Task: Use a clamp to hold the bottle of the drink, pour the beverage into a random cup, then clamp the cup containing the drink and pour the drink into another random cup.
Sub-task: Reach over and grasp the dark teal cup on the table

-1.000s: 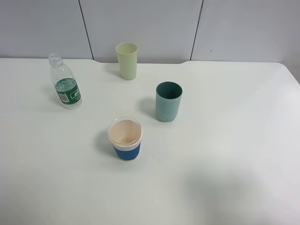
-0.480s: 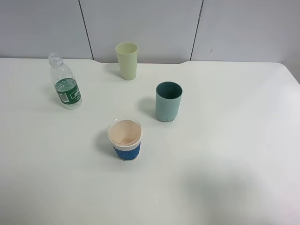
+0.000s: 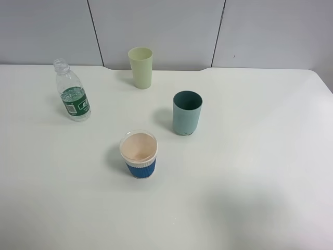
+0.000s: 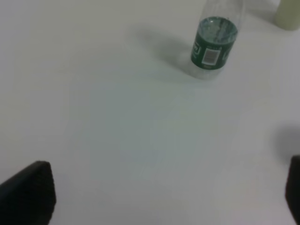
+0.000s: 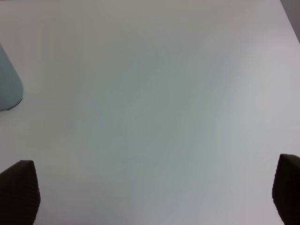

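Barely in frame: left gripper [image 4: 161, 194], right gripper [image 5: 153, 192].

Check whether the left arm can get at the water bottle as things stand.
Probably yes. The left gripper is open, and in its wrist view only bare table lies between it and the upright bottle. The pale yellow-green cup stands well apart from it.

Plain white worktop [image 5: 154, 93] fills the view. Two dark fingers [image 5: 18, 190] sit wide apart, bare worktop between them. Side of a pale teal plastic tumbler [image 5: 8, 89] just shows at one edge.
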Motion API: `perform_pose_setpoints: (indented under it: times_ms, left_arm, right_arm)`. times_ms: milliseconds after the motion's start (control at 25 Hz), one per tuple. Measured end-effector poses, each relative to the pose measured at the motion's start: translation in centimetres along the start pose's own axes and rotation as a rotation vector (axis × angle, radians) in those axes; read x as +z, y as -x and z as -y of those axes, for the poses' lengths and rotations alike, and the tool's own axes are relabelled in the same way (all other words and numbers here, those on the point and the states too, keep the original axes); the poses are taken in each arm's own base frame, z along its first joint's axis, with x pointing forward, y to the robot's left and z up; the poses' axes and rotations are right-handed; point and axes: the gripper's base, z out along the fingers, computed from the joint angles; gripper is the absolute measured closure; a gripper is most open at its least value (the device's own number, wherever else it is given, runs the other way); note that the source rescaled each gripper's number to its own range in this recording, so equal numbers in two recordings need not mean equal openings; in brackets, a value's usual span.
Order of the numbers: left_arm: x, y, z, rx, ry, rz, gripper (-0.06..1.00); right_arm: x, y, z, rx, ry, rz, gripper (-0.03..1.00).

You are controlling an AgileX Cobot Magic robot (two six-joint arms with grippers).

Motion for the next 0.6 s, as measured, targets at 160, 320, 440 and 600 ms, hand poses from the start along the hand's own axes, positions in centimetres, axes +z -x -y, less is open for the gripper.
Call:
perform_pose_setpoints:
  times_ms: [160, 320, 440, 600]
  left_arm:
    - [0.0, 0.0, 0.0, 0.0, 0.0, 0.0, -0.05]
    - [0.0, 0.0, 0.0, 0.0, 0.0, 0.0, -0.05]
    - [0.0, 0.0, 0.0, 0.0, 0.0, 0.0, -0.05]
    - [0.0, 0.0, 0.0, 0.0, 0.0, 0.0, -0.05]
  right_arm:
    - [0.9, 1.1, 0.2, -0.002, -0.006, -0.039, -0.03]
    - [2.1, 3.5, 0.4, -0.001, -0.01, 0.001, -0.03]
    - [3.4, 4.6, 0.5, -0.002, -0.01, 0.009, -0.03]
    - [5.6, 5.9, 0.4, -0.026, 0.032, 0.0, -0.03]
